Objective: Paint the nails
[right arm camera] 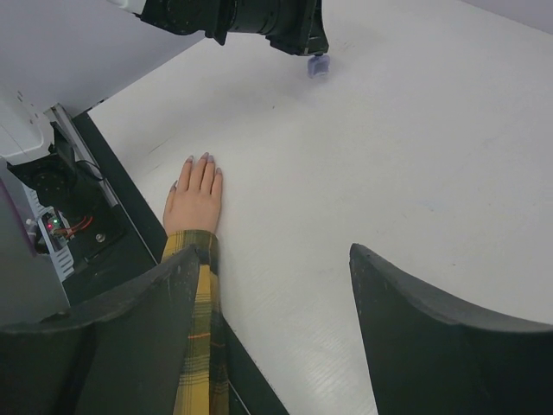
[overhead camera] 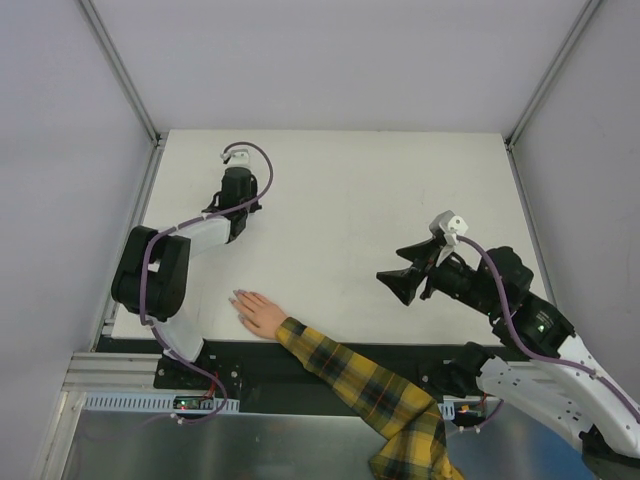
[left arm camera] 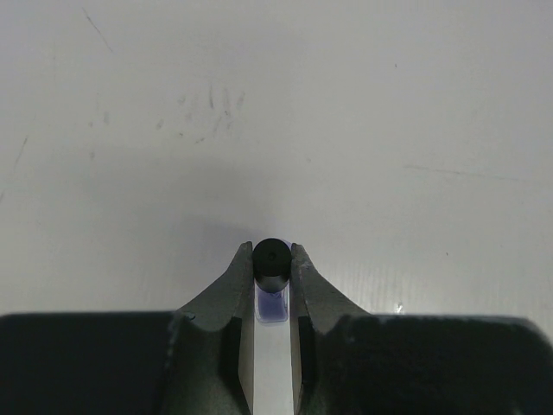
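Two grippers: left gripper [left arm camera: 271, 252] clamped on polish bottle [left arm camera: 273, 304], right gripper [right arm camera: 275, 251] apart, empty. You risk bottle tipping if right grabs cap [left arm camera: 271, 259] off-centre; nails [right arm camera: 200, 159] well to the near side of it.

I am working in a robot test lab. A left robot arm [overhead camera: 160, 270] and a right robot arm [overhead camera: 530, 330] are bolted to the near edge of a white table [overhead camera: 340, 200], and plain grey walls [overhead camera: 60, 150] and metal bars [overhead camera: 120, 65] box it in. Purple wires [overhead camera: 262, 165] run along the arms, and a fake hand [overhead camera: 258, 313] in a plaid sleeve lies on the table.
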{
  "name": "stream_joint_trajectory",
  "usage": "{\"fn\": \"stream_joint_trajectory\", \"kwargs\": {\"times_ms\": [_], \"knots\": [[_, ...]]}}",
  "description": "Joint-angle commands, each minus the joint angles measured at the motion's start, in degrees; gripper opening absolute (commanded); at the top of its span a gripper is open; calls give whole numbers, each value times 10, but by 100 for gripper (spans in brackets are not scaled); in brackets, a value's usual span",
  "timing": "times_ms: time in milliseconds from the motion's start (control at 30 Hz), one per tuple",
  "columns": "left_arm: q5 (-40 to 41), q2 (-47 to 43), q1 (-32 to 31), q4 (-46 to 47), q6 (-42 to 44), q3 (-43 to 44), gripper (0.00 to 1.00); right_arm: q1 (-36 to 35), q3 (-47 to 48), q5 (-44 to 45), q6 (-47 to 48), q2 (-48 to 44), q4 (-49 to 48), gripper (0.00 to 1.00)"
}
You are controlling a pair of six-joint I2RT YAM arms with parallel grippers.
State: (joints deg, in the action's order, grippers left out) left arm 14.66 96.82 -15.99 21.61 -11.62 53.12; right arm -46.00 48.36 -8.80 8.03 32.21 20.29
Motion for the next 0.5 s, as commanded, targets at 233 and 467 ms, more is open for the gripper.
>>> {"fn": "stream_joint_trajectory", "kwargs": {"times_ms": [233, 467], "knots": [[-5, 74, 25, -69, -31, 111, 0, -1, -5, 18, -21, -11, -4, 72], [3, 104, 35, -130, -52, 171, 0, -1, -9, 20, -24, -13, -3, 72]]}}
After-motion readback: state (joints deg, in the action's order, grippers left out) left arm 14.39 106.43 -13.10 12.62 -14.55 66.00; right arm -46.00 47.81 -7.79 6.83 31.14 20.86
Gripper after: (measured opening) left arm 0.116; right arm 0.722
